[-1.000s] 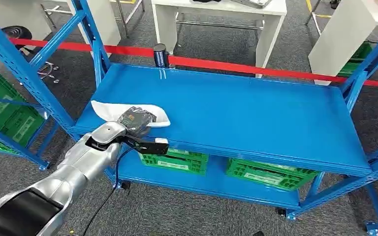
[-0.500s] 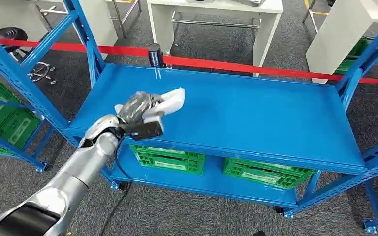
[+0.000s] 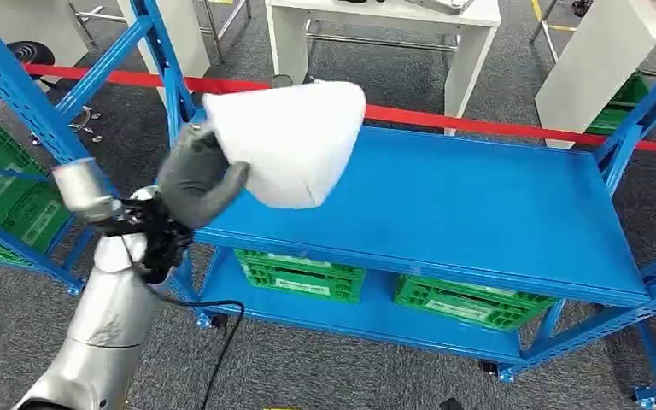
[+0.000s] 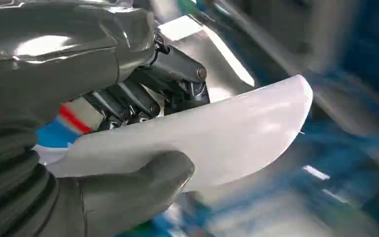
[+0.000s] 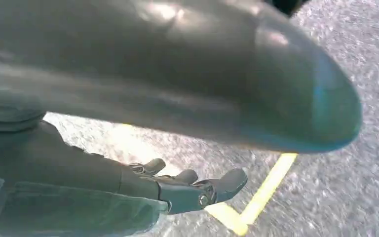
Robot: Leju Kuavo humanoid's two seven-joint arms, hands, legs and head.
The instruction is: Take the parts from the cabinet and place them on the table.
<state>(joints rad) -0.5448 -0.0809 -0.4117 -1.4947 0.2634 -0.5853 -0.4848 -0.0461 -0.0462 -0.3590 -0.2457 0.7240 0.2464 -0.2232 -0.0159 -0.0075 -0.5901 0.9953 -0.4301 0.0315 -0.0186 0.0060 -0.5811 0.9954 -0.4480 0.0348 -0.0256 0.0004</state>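
Left hand (image 3: 195, 178) has the part (image 3: 290, 141), a flat white piece, rounded at its far end. It sits clamped between my thumb (image 4: 148, 180) on one face and my fingers (image 4: 150, 101) on the other, at the end nearest my wrist. Grip looks firm from the wrist view. Fingers are wrapped only as far as the part's thickness allows, nothing else in them.

Part is up in the air, above the near left corner of the blue shelf (image 3: 444, 196) and apart from it. Its long axis runs away from my palm, to the right along the shelf, roughly alongside the red tape (image 3: 495, 126). So the free end leads and the held end trails.

Right hand (image 5: 192, 190) hangs low over grey floor near a yellow line (image 5: 256, 197), fingers loosely extended, holding nothing. It is well away from the part. Left is the working hand.

Judgement: part is off the shelf, carry to the table not yet done. A white table (image 3: 376, 26) stands beyond the tape. Watch the leading end near the blue upright (image 3: 166, 64) when swinging away.
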